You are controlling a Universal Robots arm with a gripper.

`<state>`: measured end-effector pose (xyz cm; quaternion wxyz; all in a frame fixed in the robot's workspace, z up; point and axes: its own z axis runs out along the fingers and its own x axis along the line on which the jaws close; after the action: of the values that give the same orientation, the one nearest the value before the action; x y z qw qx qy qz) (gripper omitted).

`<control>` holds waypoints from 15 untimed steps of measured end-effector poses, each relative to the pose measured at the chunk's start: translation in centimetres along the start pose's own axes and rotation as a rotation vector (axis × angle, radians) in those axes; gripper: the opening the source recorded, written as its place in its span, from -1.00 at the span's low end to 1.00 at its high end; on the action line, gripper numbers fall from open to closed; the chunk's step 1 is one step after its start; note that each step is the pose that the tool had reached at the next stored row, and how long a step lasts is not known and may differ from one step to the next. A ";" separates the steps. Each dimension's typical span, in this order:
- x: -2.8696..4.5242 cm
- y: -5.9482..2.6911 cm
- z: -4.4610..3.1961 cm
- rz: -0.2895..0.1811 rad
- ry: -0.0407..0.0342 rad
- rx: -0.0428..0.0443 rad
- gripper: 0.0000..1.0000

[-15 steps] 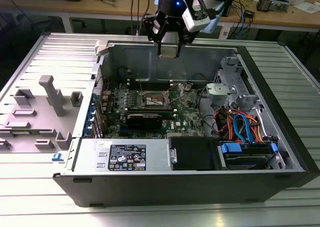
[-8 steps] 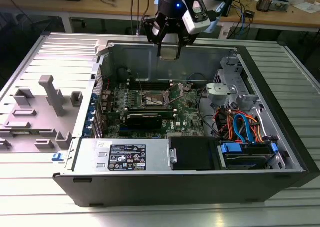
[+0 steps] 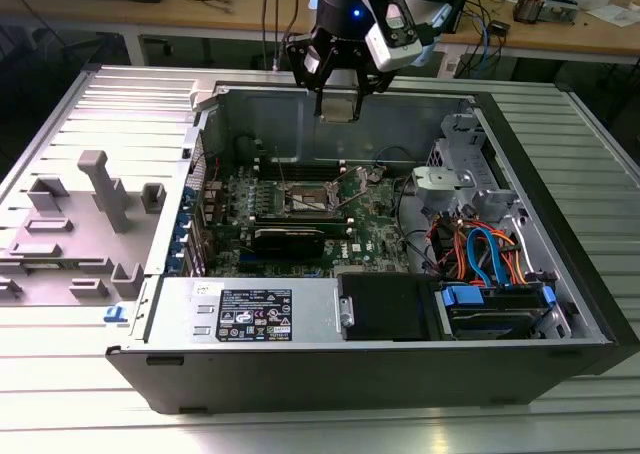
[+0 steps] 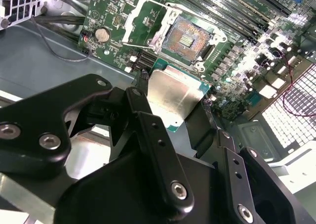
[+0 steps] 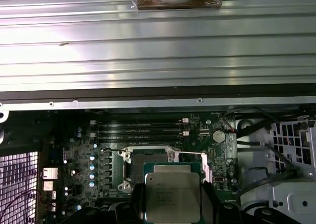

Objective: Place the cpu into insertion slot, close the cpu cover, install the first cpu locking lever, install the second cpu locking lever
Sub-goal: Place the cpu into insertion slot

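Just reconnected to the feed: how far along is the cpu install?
Early. Done: the gripper has the cpu clamped. In hand: the cpu hangs above the insertion slot, which lies bare, so it is not yet seated. Left: seating it, closing the cpu cover, which stands open beside the slot, and both locking levers.

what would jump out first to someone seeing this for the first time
The gripper hanging over the open computer case, shut on the silvery cpu. In the second wrist view the insertion slot sits bare on the green motherboard, no chip in it yet.
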<state>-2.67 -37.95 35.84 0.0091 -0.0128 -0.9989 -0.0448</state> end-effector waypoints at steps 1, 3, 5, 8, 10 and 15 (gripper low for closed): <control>0.00 0.00 0.00 0.000 0.0000 0.0000 0.09; 0.00 -0.01 0.00 0.000 0.0000 0.0000 0.09; 0.00 -0.02 0.00 0.000 -0.0001 0.0000 0.09; -0.01 -0.13 -0.01 0.000 0.0001 0.0001 0.09; -0.01 -0.33 0.00 0.000 0.0000 0.0001 0.09; -0.02 -0.69 0.01 0.000 0.0000 0.0000 0.09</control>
<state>-2.67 -38.64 35.76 0.0091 -0.0128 -0.9989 -0.0448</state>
